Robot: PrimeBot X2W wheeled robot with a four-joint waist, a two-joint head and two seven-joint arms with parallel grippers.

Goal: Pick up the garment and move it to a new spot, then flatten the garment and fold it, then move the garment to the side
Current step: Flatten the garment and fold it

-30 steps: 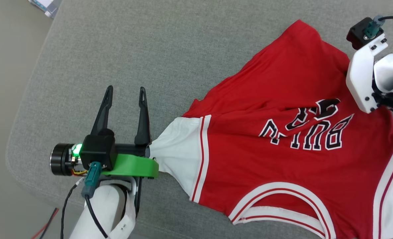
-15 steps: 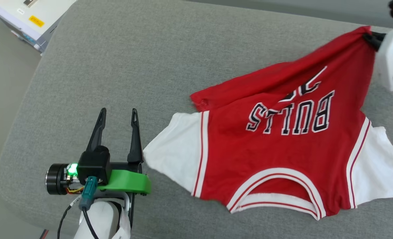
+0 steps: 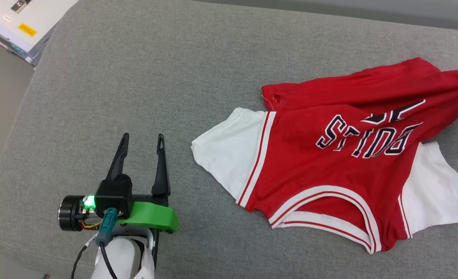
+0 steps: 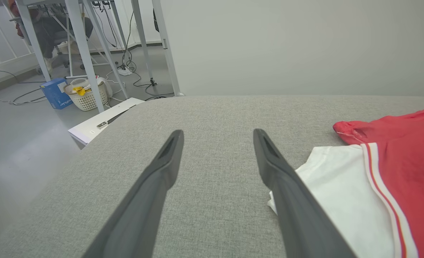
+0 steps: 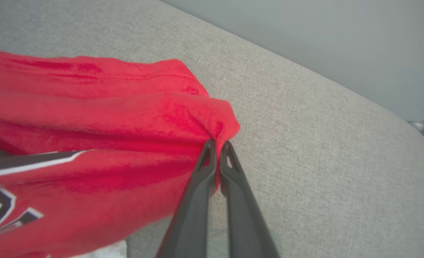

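Garment (image 3: 310, 182): red corner (image 5: 222, 125) clamped in the right jaws, white sleeve (image 3: 229, 155) near the empty, spread left jaws; relocation apparently under way, with flattening, folding and setting aside outstanding.

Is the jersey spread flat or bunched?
Bunched. The jersey folds over its lettering, one corner pinched in the right gripper's shut fingers.

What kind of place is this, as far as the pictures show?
Probably a lab or workroom: metal table legs, loose cables on the bare floor, and a grey padded surface serving as the workbench.
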